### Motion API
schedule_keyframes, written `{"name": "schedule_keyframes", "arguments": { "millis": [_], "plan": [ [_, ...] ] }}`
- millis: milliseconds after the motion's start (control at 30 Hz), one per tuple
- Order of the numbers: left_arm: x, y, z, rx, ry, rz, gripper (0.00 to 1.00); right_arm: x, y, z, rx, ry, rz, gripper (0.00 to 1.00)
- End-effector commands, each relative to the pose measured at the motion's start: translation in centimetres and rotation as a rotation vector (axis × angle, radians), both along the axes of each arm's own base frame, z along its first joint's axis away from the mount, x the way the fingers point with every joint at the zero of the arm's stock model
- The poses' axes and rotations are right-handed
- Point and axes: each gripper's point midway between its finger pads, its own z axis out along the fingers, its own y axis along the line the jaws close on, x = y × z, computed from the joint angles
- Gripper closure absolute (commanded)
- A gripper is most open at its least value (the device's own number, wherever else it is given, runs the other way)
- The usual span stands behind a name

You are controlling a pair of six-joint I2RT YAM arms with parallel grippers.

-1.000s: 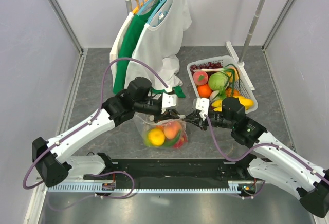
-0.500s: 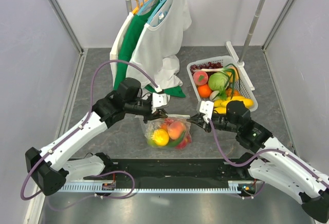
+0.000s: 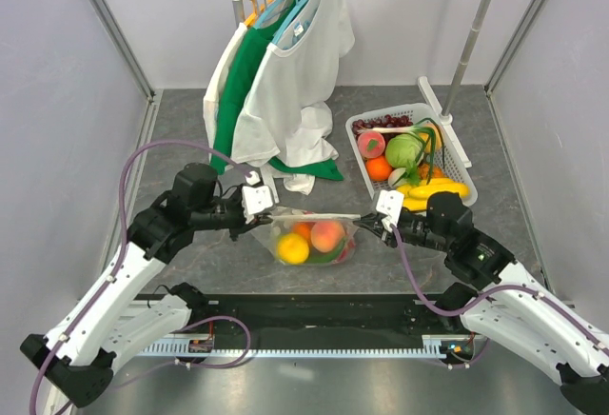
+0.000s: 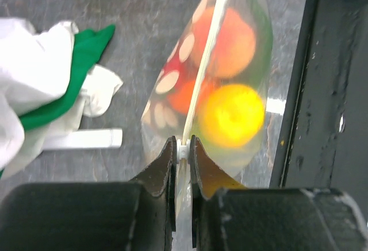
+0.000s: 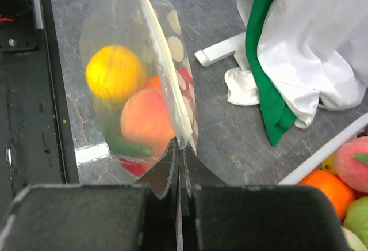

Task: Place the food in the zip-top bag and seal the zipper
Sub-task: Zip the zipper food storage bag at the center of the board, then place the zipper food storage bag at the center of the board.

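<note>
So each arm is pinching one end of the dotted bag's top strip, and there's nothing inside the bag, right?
Not empty: the left wrist view shows a yellow lemon, an orange peach and other food inside the zip-top bag. The rest holds: the left gripper and right gripper each pinch one end of the zipper.

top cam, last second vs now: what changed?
The left gripper slid out toward its own side along the zipper. The right gripper edged the other way, so the mouth of the zip-top bag is now stretched between them. Both stay pinched on that edge; nothing was let go. The food is still inside. Basket and garments are unchanged.
</note>
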Motion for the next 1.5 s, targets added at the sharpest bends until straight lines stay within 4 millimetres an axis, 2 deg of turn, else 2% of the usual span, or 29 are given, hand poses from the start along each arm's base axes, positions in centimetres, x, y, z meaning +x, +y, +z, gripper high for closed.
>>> {"name": "schedule_keyframes", "arguments": {
  "millis": [0,67,433,633,700,733,767,800,833,867,900,967,1100,1200,1333,1467],
  "plan": [
    [-0.4,3.3,-2.0,0.12,-0.027,0.074,0.98,0.7,-1.2,0.8,-0.022,-0.052,-0.062,1.0],
    [-0.7,3.8,-2.0,0.124,-0.035,0.089,0.98,0.8,-1.6,0.8,-0.03,-0.063,-0.078,1.0],
    [-2.0,6.9,-5.3,0.242,0.002,0.165,0.98,0.9,-2.6,0.8,-0.046,-0.087,-0.114,1.0],
    [-2.6,8.1,-6.0,0.275,0.007,0.197,0.98,0.5,-3.0,0.4,-0.06,-0.086,-0.11,1.0],
    [-2.7,8.3,-6.0,0.289,0.015,0.2,0.93,0.2,-2.9,0.5,-0.057,-0.092,-0.094,1.0],
    [-3.0,8.2,-5.5,0.283,0.021,0.19,0.86,0.1,-2.9,0.6,-0.055,-0.092,-0.09,1.0],
    [-3.4,7.6,-4.9,0.253,0.037,0.163,0.67,0.0,-2.8,0.5,-0.053,-0.088,-0.083,1.0],
    [-3.6,7.1,-4.4,0.233,0.05,0.144,0.6,-0.2,-2.5,0.6,-0.046,-0.082,-0.065,1.0],
    [-3.7,6.4,-2.7,0.191,0.036,0.127,0.54,-0.4,-2.3,0.6,-0.044,-0.074,-0.052,1.0],
    [-4.5,5.4,-1.8,0.144,0.063,0.067,0.4,-0.4,-2.1,0.6,-0.046,-0.065,-0.039,1.0],
    [-4.3,4.6,-0.4,0.12,0.068,0.05,0.33,-0.6,-1.9,0.9,-0.034,-0.049,-0.033,1.0],
    [-4.1,3.7,0.7,0.09,0.103,0.034,0.25,-0.7,-1.5,0.9,-0.029,-0.025,-0.016,1.0],
    [-2.8,1.8,3.7,0.029,0.072,-0.005,0.21,-1.0,-1.3,1.5,-0.018,-0.026,0.001,1.0],
    [-0.9,0.4,4.0,0.026,0.022,-0.025,0.21,-1.2,-1.3,1.9,-0.016,-0.062,0.019,1.0],
    [0.4,-2.3,3.5,0.037,-0.012,-0.103,0.22,-1.2,-1.4,2.2,-0.017,-0.074,0.021,1.0],
    [1.4,-5.1,1.3,0.088,-0.035,-0.173,0.22,-1.3,-1.3,2.4,-0.017,-0.077,0.027,1.0]
  ]
}}
